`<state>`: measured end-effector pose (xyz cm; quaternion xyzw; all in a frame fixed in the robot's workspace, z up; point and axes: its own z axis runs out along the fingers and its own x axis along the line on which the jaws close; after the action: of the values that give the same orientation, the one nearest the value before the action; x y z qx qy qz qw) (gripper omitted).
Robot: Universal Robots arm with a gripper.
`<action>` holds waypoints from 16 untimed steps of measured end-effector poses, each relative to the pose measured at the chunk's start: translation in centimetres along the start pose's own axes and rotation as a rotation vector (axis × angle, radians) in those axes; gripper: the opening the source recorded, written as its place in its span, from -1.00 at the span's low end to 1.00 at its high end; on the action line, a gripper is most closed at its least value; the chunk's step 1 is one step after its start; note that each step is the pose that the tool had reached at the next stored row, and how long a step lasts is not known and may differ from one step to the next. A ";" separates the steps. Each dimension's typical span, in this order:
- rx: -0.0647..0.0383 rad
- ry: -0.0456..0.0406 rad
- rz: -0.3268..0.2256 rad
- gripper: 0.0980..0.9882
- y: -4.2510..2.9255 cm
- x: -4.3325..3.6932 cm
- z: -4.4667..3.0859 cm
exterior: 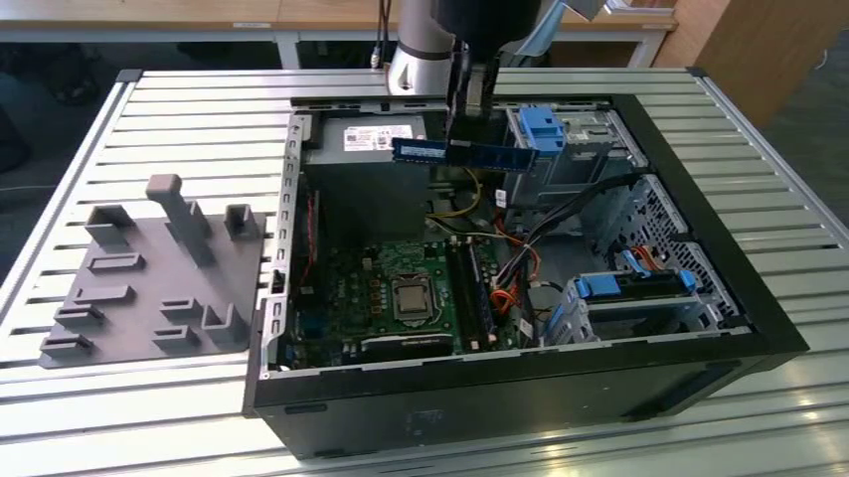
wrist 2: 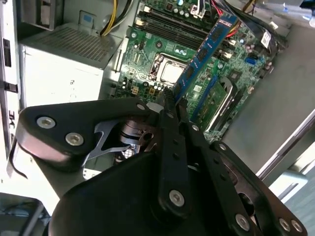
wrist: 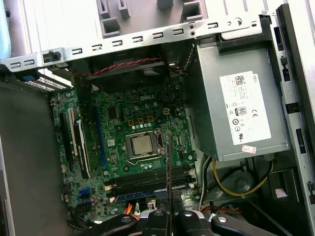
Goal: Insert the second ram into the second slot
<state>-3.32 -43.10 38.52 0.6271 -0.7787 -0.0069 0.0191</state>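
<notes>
Squarely between the jaws sits the second ram (exterior: 504, 155).

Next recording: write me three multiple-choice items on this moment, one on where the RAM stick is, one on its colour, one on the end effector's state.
1. Where is the second ram?
A. seated in a motherboard slot
B. lying on the grey fixture tray
C. held in the air over the open computer case

2. What colour is its circuit board?
A. green
B. blue
C. red

3. What is the state of the end effector?
A. shut on the second ram
B. open and empty
C. shut on a cable

Answers:
1 C: the exterior view shows it level above the case opening.
2 B: the strip is blue in the exterior view and the second wrist view.
3 A: in the second wrist view the fingers clamp the strip.
</notes>
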 end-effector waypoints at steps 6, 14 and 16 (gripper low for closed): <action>0.001 0.0055 0.026 -0.91 -0.09 0.40 0.02; 0.003 0.0168 0.102 -0.91 -0.12 0.48 0.21; 0.003 0.0200 0.127 -0.91 -0.12 0.48 0.27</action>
<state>-3.32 -43.60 38.26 0.5763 -0.8168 0.0020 0.0262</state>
